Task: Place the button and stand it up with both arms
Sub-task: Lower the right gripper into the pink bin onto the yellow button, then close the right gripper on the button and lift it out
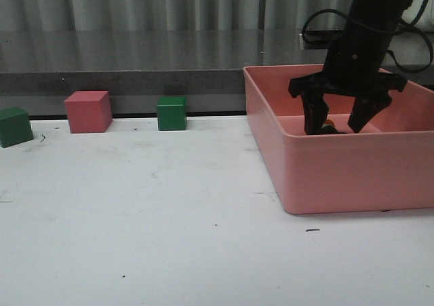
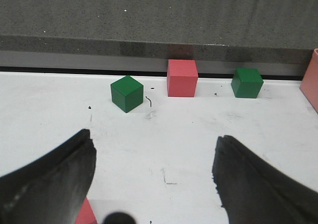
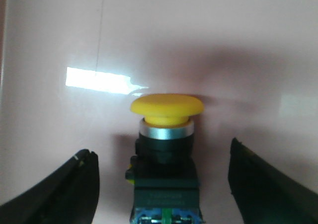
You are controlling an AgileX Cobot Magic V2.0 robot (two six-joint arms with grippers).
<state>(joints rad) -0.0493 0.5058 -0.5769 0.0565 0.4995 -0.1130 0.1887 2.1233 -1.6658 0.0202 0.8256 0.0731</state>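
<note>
- We see a white tabletop (image 1: 169, 238) carrying a large salmon-pink plastic bin (image 1: 339, 177) on its right side.
- Our black right arm's gripper (image 1: 337, 124) reaches down into the bin, fingers spread wide with nothing clamped.
- Our left gripper (image 2: 154, 179) hangs over bare table, also spread wide and empty.
- A pink cube (image 1: 88, 111) sits between two green cubes (image 1: 171, 113) at the table's back edge.
- The small yellow-capped push-button with silver collar and dark base (image 3: 166, 149) lies on the bin floor, between the right fingers, touching neither.
</note>
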